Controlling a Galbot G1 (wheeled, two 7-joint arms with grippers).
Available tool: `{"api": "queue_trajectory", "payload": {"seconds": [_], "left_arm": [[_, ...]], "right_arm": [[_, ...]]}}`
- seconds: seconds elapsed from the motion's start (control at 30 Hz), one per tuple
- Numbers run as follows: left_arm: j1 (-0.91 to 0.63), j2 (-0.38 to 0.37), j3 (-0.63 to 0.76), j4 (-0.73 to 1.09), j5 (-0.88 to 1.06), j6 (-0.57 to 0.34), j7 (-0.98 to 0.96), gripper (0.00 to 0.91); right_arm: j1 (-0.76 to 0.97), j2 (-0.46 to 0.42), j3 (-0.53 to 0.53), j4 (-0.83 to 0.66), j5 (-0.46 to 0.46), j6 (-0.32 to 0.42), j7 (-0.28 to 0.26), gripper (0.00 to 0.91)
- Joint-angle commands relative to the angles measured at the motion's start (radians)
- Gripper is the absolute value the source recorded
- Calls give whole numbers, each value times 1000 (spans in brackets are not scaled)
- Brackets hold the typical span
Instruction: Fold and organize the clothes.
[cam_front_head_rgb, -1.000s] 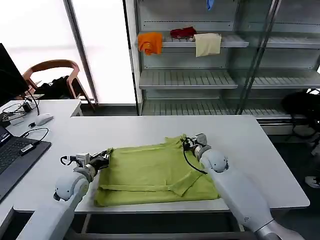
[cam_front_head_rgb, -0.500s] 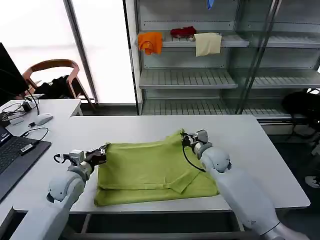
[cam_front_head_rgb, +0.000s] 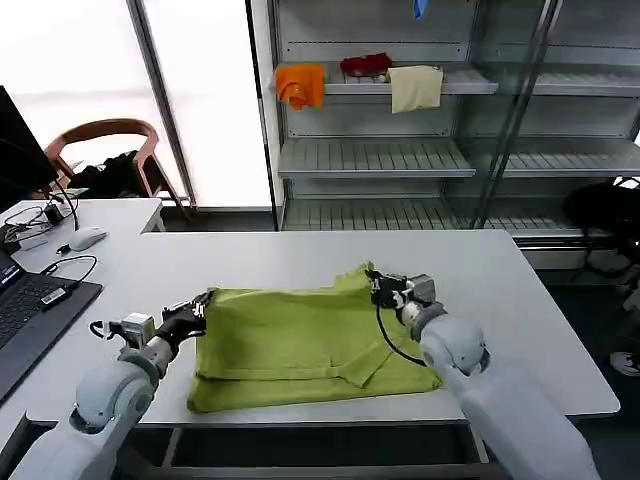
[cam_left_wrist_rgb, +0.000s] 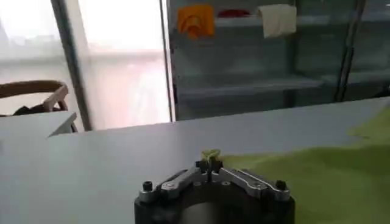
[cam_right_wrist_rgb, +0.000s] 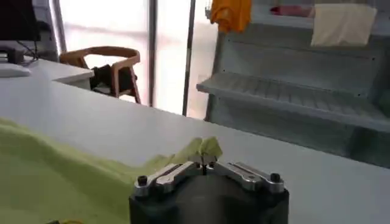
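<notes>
Step in hand: a fold of the T-shirt (cam_front_head_rgb: 305, 345), judged mid-way; both far corners are pinched and raised a little off the white table (cam_front_head_rgb: 300, 255), as if to carry the far edge toward the robot.
Left gripper (cam_front_head_rgb: 199, 310): at the far left corner; fingers closed on a small tuft of green cloth, plain in the left wrist view (cam_left_wrist_rgb: 210, 159).
Right gripper (cam_front_head_rgb: 380, 288): at the far right corner; fingers closed on a peaked fold of the hem, plain in the right wrist view (cam_right_wrist_rgb: 206, 157).
Next move: judged to call for both grippers travelling together and level; uneven pull would skew the fold.
T-shirt, place: middle of the table, near its front edge, between the two arms.
T-shirt, look: lime yellow-green; already doubled, with a sleeve flap lying across the near right part; the print is not visible; the far edge is lifted, the near part lies flat.
</notes>
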Motion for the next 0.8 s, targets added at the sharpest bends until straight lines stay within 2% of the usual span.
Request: {"api": "queue_trajectory", "payload": {"seconds": [0.03,0.2,0.37,0.63,0.8], "left_arm": [[184,20,-76,-113,53,-15,27,0],[257,15,-90,-147,166,-21,58,0],[323,10,-116,-168,193,-23,64,0],[360,5,-133,-183,227,-26,83,0],[358,-3,-122,-166,265,-29,83,10]], "right_arm": [[-167,-103,97,161,18,8,-2,0],[-269,-126,147,210,16,14,-16,0],[-333,-152,189,240,11,16,-36,0],[-404,-196,251,251,5,27,-75,0],[-419,-199,264,252,5,30,-77,0]]}}
